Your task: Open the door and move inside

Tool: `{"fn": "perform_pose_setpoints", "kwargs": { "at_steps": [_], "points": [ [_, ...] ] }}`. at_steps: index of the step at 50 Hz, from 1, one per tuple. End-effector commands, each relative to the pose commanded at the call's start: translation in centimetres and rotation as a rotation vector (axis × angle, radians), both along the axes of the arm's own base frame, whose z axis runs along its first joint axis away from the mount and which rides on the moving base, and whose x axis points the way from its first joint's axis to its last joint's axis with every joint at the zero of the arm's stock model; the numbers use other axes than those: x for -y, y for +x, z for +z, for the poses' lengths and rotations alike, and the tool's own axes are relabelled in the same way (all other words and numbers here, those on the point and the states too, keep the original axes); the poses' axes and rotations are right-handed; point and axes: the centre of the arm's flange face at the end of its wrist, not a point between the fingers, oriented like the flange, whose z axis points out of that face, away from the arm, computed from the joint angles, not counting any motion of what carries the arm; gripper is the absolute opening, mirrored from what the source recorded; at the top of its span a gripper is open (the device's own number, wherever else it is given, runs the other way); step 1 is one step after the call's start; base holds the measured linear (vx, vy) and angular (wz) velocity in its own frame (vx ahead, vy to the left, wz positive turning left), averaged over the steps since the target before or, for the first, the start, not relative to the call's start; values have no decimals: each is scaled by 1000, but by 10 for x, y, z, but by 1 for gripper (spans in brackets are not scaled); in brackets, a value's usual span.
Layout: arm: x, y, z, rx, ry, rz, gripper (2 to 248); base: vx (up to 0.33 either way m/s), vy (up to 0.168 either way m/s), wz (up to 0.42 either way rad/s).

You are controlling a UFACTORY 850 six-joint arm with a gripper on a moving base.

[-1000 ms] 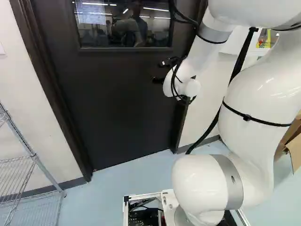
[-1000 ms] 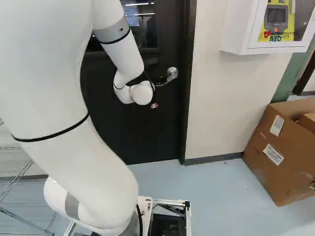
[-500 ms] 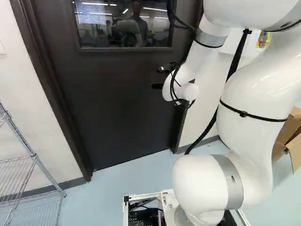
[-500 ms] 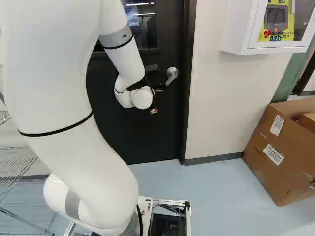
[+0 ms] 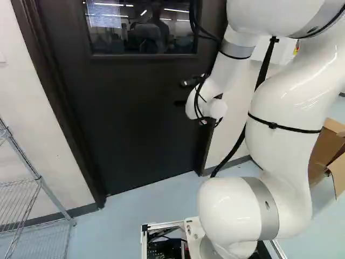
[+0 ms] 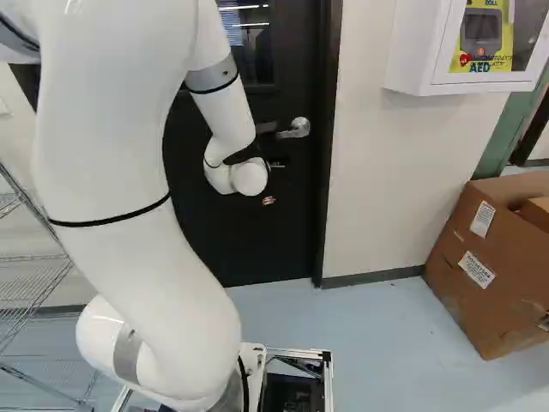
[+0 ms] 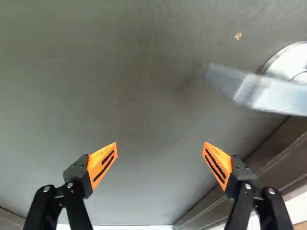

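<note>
Above centre in the left base view, we held our tool [image 5: 184, 93] wide near the handle [image 6: 299, 128] of the closed door [image 5: 135, 118].

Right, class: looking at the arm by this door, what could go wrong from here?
The handle lies off to one side, outside the open fingers of the gripper, so closing now would probably grip nothing.

Moving sideways toward it, the nearer finger might knock the handle or catch the frame.

The door looks shut, so driving ahead now could press the arm into it.
</note>
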Motion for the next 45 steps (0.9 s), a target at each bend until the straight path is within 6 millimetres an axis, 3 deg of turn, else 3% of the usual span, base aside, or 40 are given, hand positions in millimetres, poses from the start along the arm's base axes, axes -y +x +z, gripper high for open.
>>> {"fn": "perform_pose_setpoints", "kwargs": {
  "at_steps": [10,24,45],
  "points": [
    [1,-6,-8,-19,3,-3,247,0,0,0],
    [2,-31,-8,-30,4,-13,247,0,0,0],
    [1,-44,10,9,-1,-16,247,0,0,0]
  ]
}}
